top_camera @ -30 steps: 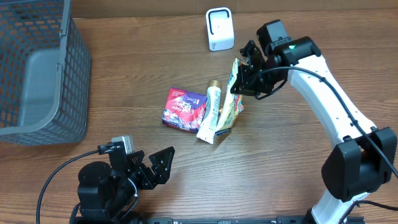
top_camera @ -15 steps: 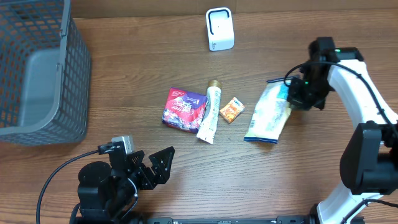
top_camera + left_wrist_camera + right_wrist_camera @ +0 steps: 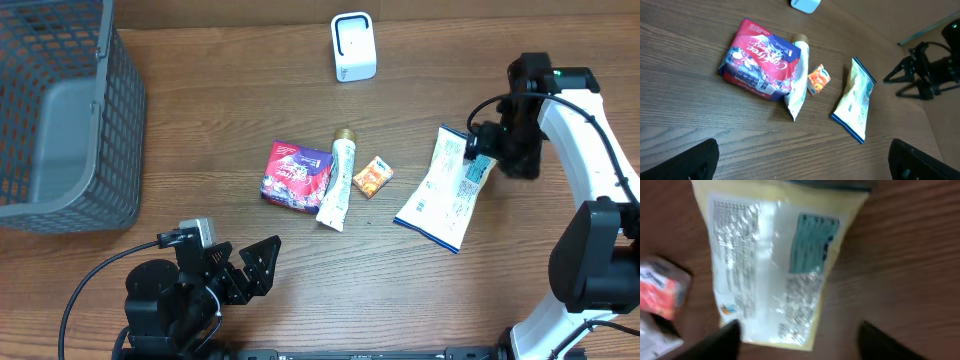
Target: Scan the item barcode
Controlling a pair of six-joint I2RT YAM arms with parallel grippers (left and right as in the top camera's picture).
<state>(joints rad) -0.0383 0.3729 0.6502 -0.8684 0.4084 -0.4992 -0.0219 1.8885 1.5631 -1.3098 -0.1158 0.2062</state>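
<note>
The item, a pale yellow and white snack bag [image 3: 440, 190] with a blue edge, lies flat on the table at the right, printed side up [image 3: 770, 265]. My right gripper [image 3: 480, 152] hovers over its upper right end. Its jaws stand open [image 3: 800, 342], with the bag lying below them, not gripped. The white scanner [image 3: 353, 47] stands at the back centre. My left gripper [image 3: 245, 268] is raised at the front left, open and empty [image 3: 802, 170]; its view takes in the bag [image 3: 855, 102].
A red Carefree pack [image 3: 295, 174], a white tube [image 3: 338, 183] and a small orange packet [image 3: 372, 176] lie together mid-table. A grey wire basket [image 3: 60, 110] fills the far left.
The right arm carried the bag from in front of the scanner out to the right, lowered it and opened its jaws; the bag now lies flat. The left arm stayed still.
</note>
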